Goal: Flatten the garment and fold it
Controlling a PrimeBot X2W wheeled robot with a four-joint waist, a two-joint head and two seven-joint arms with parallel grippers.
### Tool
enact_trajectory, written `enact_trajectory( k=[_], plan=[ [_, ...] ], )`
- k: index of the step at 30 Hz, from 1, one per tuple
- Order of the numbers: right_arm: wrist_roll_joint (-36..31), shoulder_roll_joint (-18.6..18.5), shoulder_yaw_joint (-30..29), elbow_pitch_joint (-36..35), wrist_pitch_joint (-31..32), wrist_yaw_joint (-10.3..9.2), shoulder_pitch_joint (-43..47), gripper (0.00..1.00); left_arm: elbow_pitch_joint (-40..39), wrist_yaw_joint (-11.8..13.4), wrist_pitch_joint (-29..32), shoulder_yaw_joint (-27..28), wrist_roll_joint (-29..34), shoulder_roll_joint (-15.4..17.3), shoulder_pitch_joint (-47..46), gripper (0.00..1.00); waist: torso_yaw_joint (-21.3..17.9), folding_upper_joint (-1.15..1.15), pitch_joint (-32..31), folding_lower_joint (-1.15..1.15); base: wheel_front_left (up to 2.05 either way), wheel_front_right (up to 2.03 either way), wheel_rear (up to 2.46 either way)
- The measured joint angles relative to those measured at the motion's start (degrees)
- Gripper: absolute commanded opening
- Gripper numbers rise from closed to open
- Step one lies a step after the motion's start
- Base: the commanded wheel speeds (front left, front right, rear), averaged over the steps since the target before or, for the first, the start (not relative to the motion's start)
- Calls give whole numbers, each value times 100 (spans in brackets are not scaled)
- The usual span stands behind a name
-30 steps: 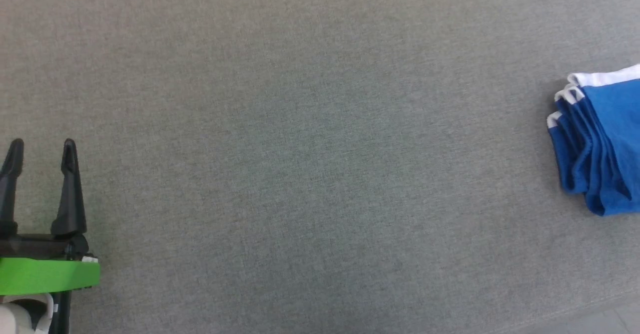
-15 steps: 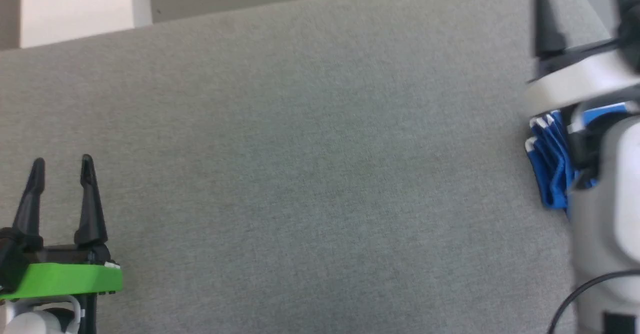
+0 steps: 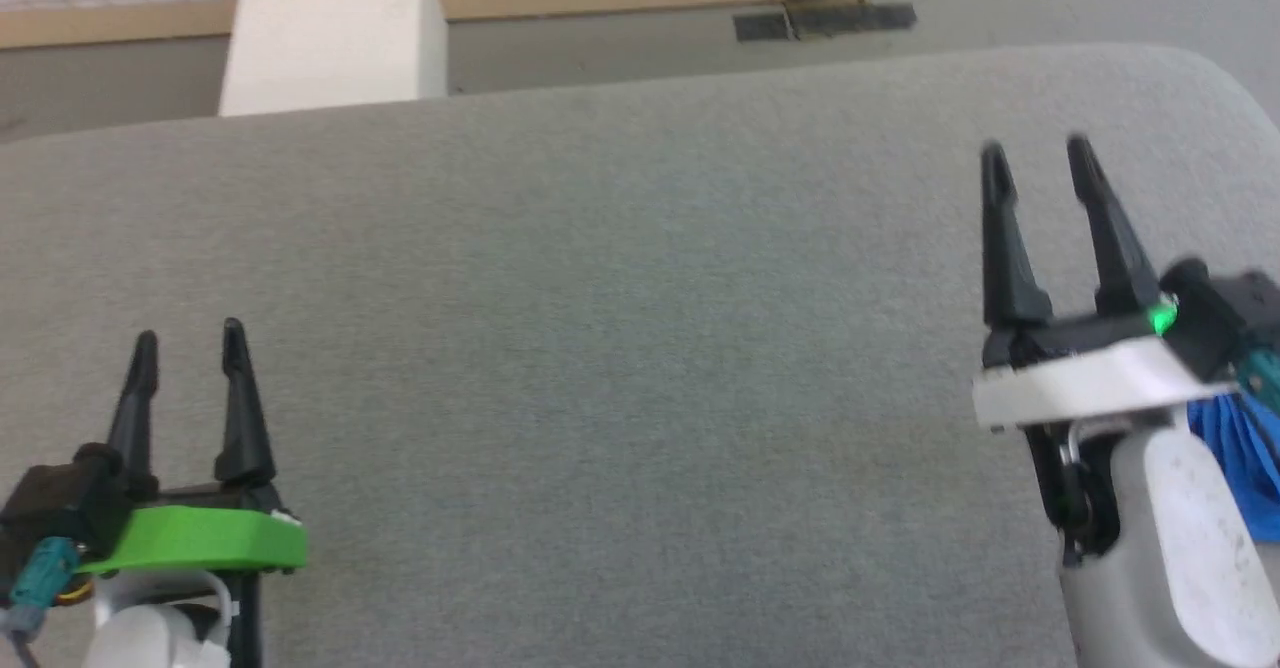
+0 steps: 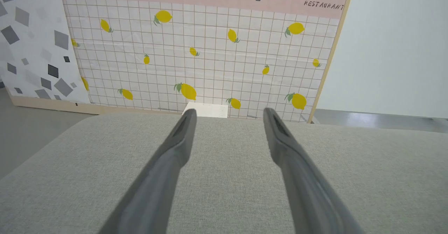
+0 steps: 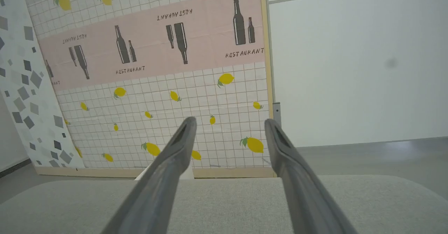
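Only a sliver of the royal-blue garment [image 3: 1235, 453] shows at the right edge of the head view, mostly hidden behind my right wrist. My right gripper [image 3: 1036, 153] stands open above and in front of it, fingers apart and empty, pointing toward the table's far edge. My left gripper [image 3: 189, 341] is open at the lower left over bare table, holding nothing. Each wrist view shows its own gripper: the left [image 4: 227, 113] and the right [image 5: 229, 122], fingers spread with nothing between them.
The grey fabric-covered table [image 3: 600, 328] spreads between the grippers, with its far edge and rounded right corner in view. Beyond it stand a white block [image 3: 330, 28] and a lemon-patterned panel [image 4: 203, 52] on the grey floor.
The head camera has tilted up, bringing the table's far edge and floor into view. My right arm has come fully into view in front of the garment. The left gripper stays open.
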Motion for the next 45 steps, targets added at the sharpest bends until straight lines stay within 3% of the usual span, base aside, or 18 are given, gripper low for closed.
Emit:
enact_trajectory(
  k=[12,29,42,43,45],
  plan=[
    [51,0,-96,226,-74,0,981,100,371,33,0,-109,205,-392,-2,100,387,0,-492,0,0,0,0],
    [-85,-1,156,532,-74,0,1380,100,1261,29,0,-449,563,-408,97,100,459,0,-710,0,0,0,0],
    [-175,-1,113,558,-74,0,1504,100,1126,29,0,-513,731,-396,97,100,486,0,-716,0,0,0,0],
    [-175,-1,112,558,-71,1,1503,0,1120,29,0,-512,730,-397,96,0,483,0,-714,0,0,0,0],
    [-175,-1,111,558,-70,1,1502,0,1123,29,8,-508,728,-397,94,0,483,0,-714,0,0,0,0]
  ],
)
